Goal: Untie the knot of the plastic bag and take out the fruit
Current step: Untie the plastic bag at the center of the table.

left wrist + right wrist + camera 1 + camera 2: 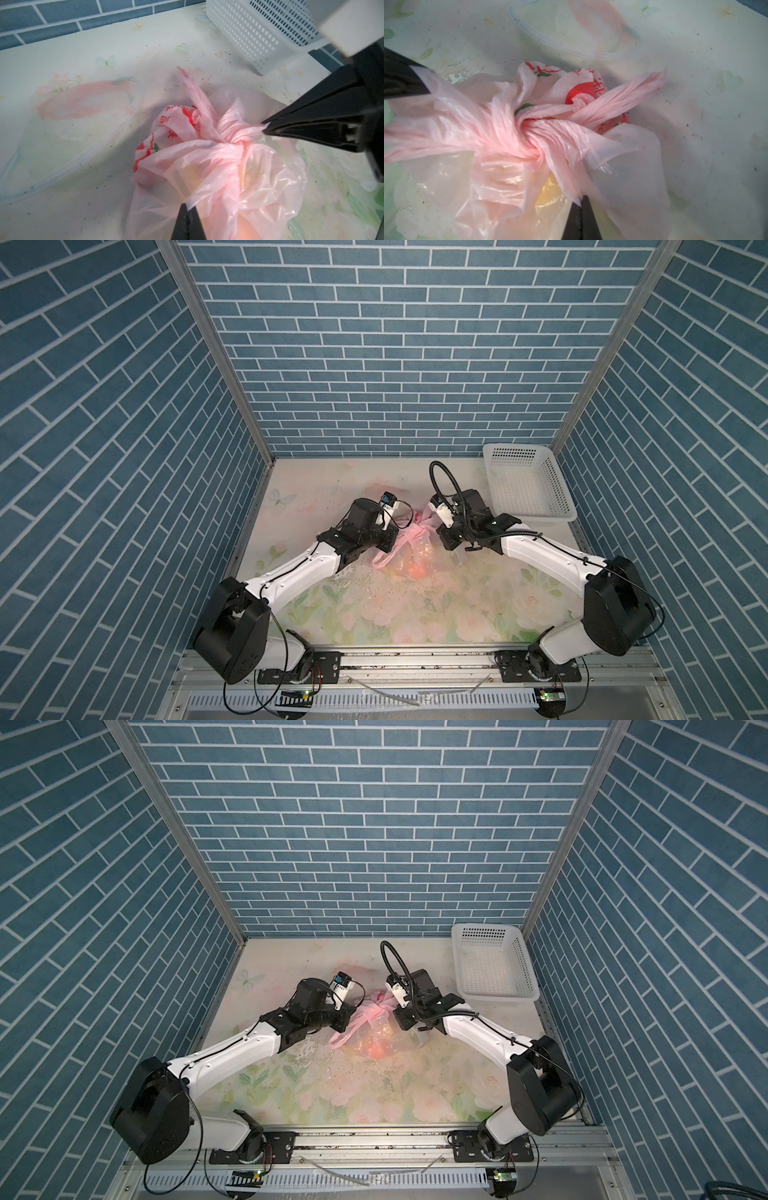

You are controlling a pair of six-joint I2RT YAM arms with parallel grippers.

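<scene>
The pale pink plastic bag lies mid-table between both arms. Its knot is a tight twisted bunch, still tied, with a loop handle sticking out beyond it. My left gripper is shut on a strand of film running out of the knot. My right gripper is shut on a strand on the knot's opposite side. Each gripper's black tip appears in the other wrist view, pinching film. Fruit shows only through the film, as an orange-red glow and a yellow patch.
A white perforated basket stands at the back right corner. A faint pink and blue shape is printed on the flowered tabletop just behind the bag. Blue brick walls close the back and both sides.
</scene>
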